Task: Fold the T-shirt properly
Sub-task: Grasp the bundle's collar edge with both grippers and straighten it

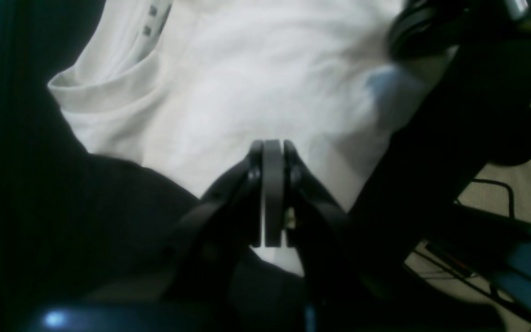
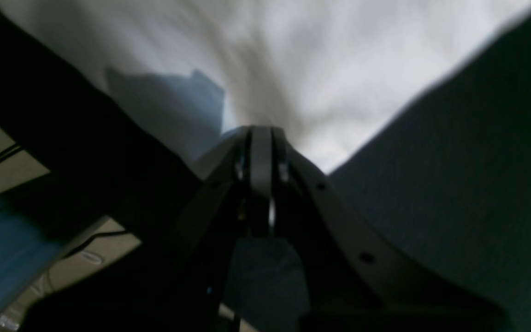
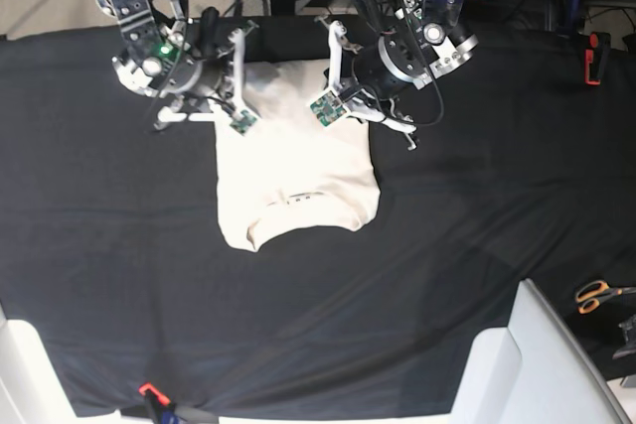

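The cream T-shirt [image 3: 298, 171] lies flat on the black table cloth [image 3: 477, 206] as a narrow rectangle, collar toward the near side. The left wrist view shows its collar [image 1: 109, 92] with tiny dark print. My left gripper [image 1: 273, 144] is shut, its tips over the T-shirt [image 1: 256, 83] near the cloth's edge. In the base view it sits at the shirt's far right corner [image 3: 345, 86]. My right gripper [image 2: 261, 129] is shut too, over the blurred T-shirt [image 2: 339, 69], at the far left corner [image 3: 237, 91]. I cannot see cloth pinched between either pair of fingers.
Orange-handled scissors [image 3: 596, 293] lie at the right edge of the table. A white panel [image 3: 517, 364] covers the near right corner. A red clip [image 3: 590, 59] sits at the far right. Cables and arm bases crowd the far edge.
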`<action>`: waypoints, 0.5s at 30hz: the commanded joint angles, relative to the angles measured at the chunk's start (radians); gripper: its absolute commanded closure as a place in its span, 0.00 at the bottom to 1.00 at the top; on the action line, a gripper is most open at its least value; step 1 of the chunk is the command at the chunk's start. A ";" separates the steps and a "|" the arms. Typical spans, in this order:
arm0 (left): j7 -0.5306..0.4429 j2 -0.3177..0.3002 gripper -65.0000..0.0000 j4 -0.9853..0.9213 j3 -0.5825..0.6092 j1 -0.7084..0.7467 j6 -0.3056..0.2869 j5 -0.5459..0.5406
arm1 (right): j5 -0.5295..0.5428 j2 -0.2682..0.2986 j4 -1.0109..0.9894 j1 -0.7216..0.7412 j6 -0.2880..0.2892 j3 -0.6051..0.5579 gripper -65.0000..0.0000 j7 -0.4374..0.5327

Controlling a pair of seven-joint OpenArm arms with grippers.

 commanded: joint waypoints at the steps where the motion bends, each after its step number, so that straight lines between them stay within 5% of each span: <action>1: -0.017 -0.003 1.00 0.017 0.005 -0.001 0.007 -0.009 | 0.005 0.000 0.017 -0.004 0.002 -0.001 1.00 0.012; 6: -0.015 -0.003 1.00 0.012 0.001 -0.021 0.007 -0.009 | 0.003 -0.007 0.068 -0.013 -0.002 -0.001 1.00 0.003; 11: -0.017 -0.004 1.00 0.002 0.001 -0.023 0.007 -0.009 | 0.003 -0.007 0.318 -0.040 0.000 -0.008 1.00 -0.126; 15: -0.020 0.001 1.00 -0.066 0.008 -0.044 0.007 -0.009 | 0.005 -0.011 0.277 0.032 0.003 -0.008 1.00 -0.151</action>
